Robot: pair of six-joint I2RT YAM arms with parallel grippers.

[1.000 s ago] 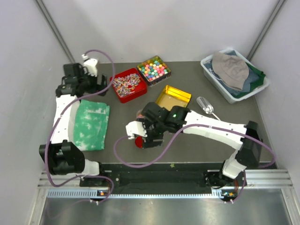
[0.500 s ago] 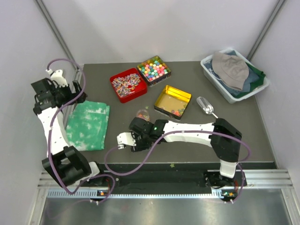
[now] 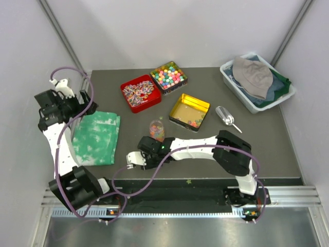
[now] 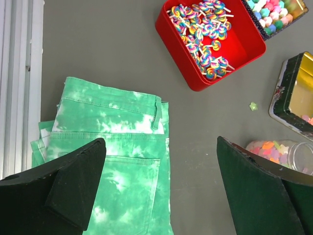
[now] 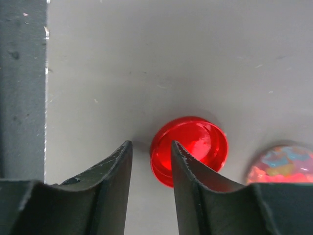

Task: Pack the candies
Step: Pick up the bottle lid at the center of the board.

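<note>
You are reaching for the red lid (image 5: 193, 147). Your right gripper (image 5: 150, 147) is hanging narrowed and empty; keep closing it on the lid.

Candies (image 4: 268, 147): tiny glossy jelly pieces, orange, pink, yellow, green. Most are heaped inside clear jar (image 4: 298, 156), mid-table. A few are scattered in near corner of gold tin (image 3: 191, 105). One green piece (image 4: 253, 105) lies loose on table, near tin.
</note>
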